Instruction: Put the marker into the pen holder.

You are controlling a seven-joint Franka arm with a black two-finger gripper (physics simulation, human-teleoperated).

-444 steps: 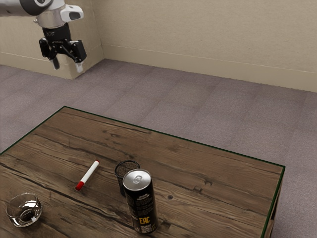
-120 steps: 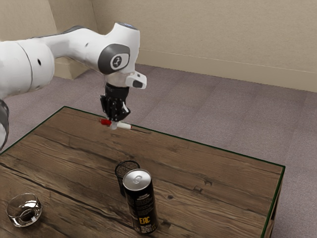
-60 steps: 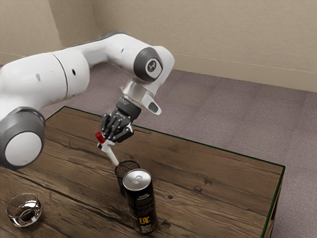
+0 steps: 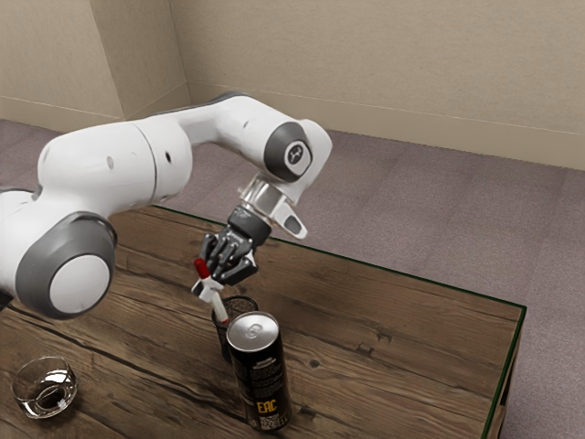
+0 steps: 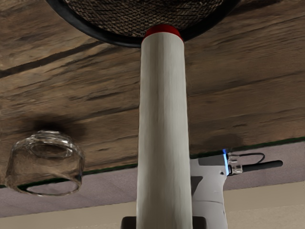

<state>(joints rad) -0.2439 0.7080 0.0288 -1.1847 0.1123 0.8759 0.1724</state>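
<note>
Clamping the marker (image 4: 218, 307) from both sides, the end effector (image 4: 209, 289) has it leaning at the rim of the pen holder (image 4: 223, 342); can't tell if the tip's actually inside. Biggest worry imo: that slant. Push down like this and the tip could snag the rim, twisting the marker in the grip or tipping the holder. Let go too soon and it might flop outside onto the worktop (image 4: 411, 338). Next hazard out is the can (image 4: 260, 389), right beside the holder, so a sideways correction could clip it. The glass bowl (image 4: 44, 389) is well apart, not too worried there.

Marker-wise: red cap up top, plain off-white barrel, thin red band at the low end, pretty slim and smooth.
</note>
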